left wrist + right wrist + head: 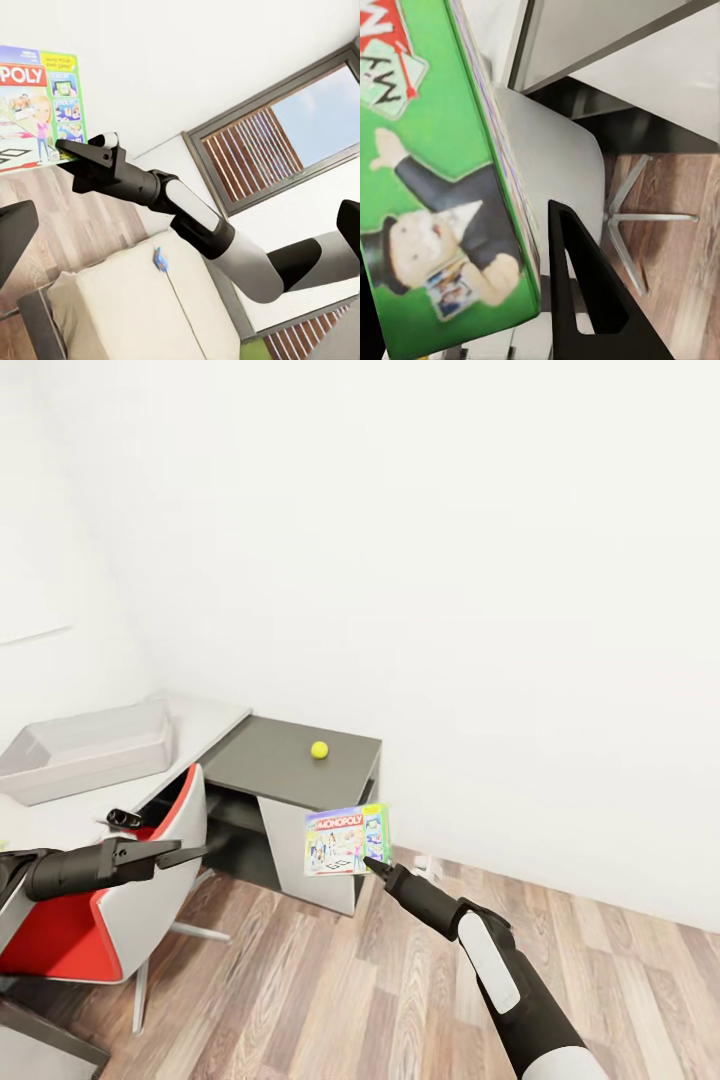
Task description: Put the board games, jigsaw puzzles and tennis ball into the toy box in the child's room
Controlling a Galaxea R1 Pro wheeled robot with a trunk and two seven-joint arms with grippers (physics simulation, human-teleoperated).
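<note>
Item: right claw [368,863], clenched on the lower right corner of the green-and-white Monopoly board game [347,839]. The box is carried upright in the air, printed face toward the onlooker, in front of the dark grey section of the surface [275,760]. In the right wrist view one black finger [585,285] lies against the box edge, the green back with its cartoon figure [427,187] beside it.

Item: right arm [500,970], stretched forward and up from the near right, forearm rising toward the box, wrist nearly straight.

Item: left claw [185,850], released and holding nothing, fingers pointing right over the red chair [90,920]. Left arm held low and roughly level at the near left.

Item: toy box [90,745], light grey tub on the pale far-left stretch of the surface, well apart from the carried game.

Item: tennis ball [319,750], on the dark section, alone, just beyond the held box.

Item: bed [127,307], beige mattress seen in the left wrist view with a small blue object [160,259] on it, too small to identify.

Step in hand, as judged: carrying the game to the tub. To do it well, swing the box left and higher so it passes over the chair back and the tub's rolled rim, tilt it flat above the opening, and release only when it sits low inside. The corner grip looks slight, so slow, smooth motion seems wise; the idle left arm should stay out of the path
</note>
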